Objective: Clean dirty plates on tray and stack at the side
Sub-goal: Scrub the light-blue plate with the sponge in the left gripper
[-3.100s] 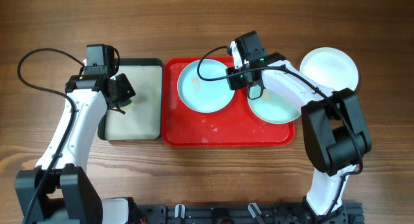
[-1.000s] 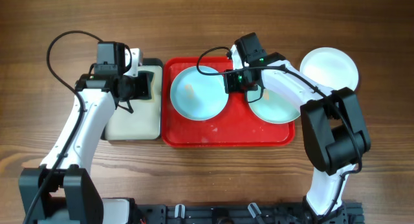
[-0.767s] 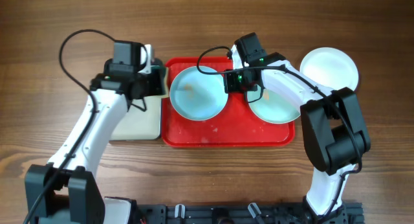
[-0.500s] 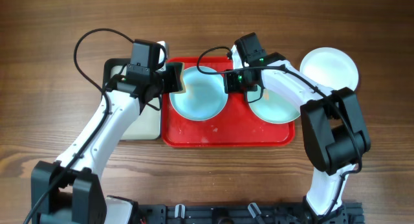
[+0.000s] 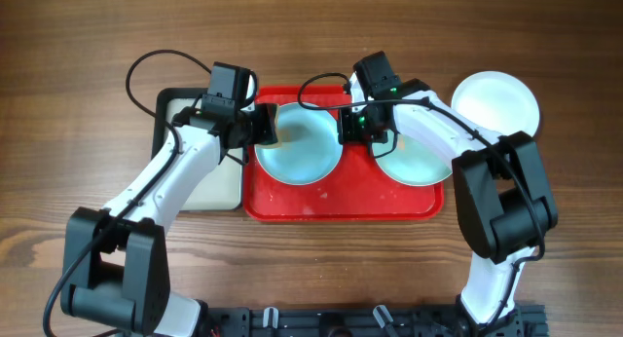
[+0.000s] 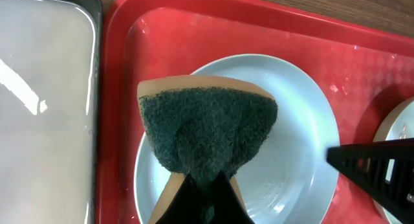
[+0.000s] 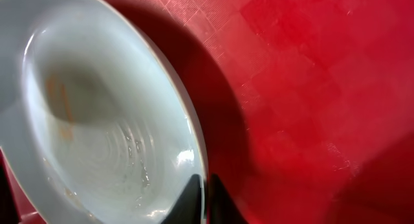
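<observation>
Green sponge (image 6: 207, 136), pinched tight in my left pincer (image 6: 206, 190), hangs over the pale blue plate (image 6: 294, 140) on the red tray (image 6: 194, 30) — my right pincer (image 7: 206, 185) clamps the plate's rim. Press too hard and I'd expect the glossy rim to slip free.

— We've got a wooden table (image 5: 78, 45) filling the overhead frame, and left of centre, a black-rimmed cream tray (image 5: 222, 186).

— And mid-frame in the left wrist view we see a sponge (image 6: 207, 130): dark green scouring face, tan backing.

Hand (image 7: 206, 187) pinches plate (image 7: 97, 127) rim on tray (image 7: 310, 88).
</observation>
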Action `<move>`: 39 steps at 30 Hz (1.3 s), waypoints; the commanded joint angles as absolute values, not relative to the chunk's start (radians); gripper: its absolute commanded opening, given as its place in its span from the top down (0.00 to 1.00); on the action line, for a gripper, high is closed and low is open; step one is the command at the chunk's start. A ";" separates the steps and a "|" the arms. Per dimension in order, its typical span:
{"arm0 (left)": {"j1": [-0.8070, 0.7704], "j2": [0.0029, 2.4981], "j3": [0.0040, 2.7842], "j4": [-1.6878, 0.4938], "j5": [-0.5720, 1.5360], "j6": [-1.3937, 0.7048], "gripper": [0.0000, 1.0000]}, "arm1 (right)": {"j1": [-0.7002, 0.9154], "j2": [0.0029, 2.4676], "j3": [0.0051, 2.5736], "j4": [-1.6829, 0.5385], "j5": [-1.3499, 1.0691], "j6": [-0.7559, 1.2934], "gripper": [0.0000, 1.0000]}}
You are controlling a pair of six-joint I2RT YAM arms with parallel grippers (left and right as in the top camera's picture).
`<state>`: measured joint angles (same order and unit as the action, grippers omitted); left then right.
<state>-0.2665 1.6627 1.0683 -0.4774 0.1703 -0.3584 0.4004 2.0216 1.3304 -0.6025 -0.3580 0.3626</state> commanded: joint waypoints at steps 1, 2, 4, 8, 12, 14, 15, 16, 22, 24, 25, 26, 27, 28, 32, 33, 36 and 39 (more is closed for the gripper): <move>-0.279 1.669 1.064 -0.470 0.182 -0.371 0.96 | 0.403 2.019 1.337 -0.607 -0.383 0.367 0.85; -0.281 1.669 1.064 -0.471 0.182 -0.371 0.96 | 0.403 2.011 1.339 -0.604 -0.382 0.364 0.78; -0.282 1.669 1.064 -0.471 0.182 -0.371 0.96 | 0.403 2.006 1.339 -0.592 -0.369 0.339 0.71; -0.284 1.669 1.064 -0.471 0.181 -0.371 0.96 | 0.403 2.006 1.339 -0.570 -0.258 0.340 0.64; -0.284 1.669 1.064 -0.471 0.182 -0.371 0.96 | 0.404 2.006 1.333 -0.567 -0.260 0.340 0.65; -0.284 1.669 1.064 -0.473 0.182 -0.371 0.96 | 0.412 2.006 1.333 -0.570 -0.262 0.341 0.69; -0.284 1.669 1.064 -0.474 0.181 -0.371 0.96 | 0.416 2.006 1.333 -0.572 -0.262 0.340 0.71; -0.284 1.669 1.064 -0.475 0.181 -0.371 0.96 | 0.422 2.006 1.333 -0.574 -0.262 0.340 0.71; -0.284 1.669 1.064 -0.479 0.182 -0.371 0.96 | 0.435 2.006 1.333 -0.573 -0.254 0.340 0.71; -0.284 1.669 1.064 -0.486 0.182 -0.371 0.96 | 0.435 2.006 1.333 -0.572 -0.254 0.340 0.71; -0.284 1.669 1.064 -0.488 0.182 -0.371 0.96 | 0.435 2.006 1.333 -0.573 -0.254 0.340 0.71; -0.284 1.669 1.064 -0.490 0.181 -0.371 0.96 | 0.435 2.006 1.333 -0.573 -0.254 0.340 0.71; -0.284 1.669 1.064 -0.490 0.181 -0.371 0.96 | 0.435 2.006 1.333 -0.573 -0.254 0.340 0.71; -0.284 1.669 1.064 -0.489 0.181 -0.371 0.96 | 0.435 2.006 1.333 -0.574 -0.254 0.340 0.71; -0.284 1.669 1.064 -0.489 0.181 -0.366 0.96 | 0.435 2.006 1.333 -0.578 -0.255 0.341 0.67; -0.284 1.669 1.064 -0.489 0.180 -0.367 0.96 | 0.435 2.006 1.333 -0.578 -0.255 0.340 0.67; -0.284 1.669 1.064 -0.489 0.163 -0.356 0.96 | 0.435 2.006 1.333 -0.580 -0.255 0.340 0.68; -0.284 1.669 1.064 -0.488 0.163 -0.344 0.96 | 0.435 2.006 1.333 -0.584 -0.255 0.340 0.68</move>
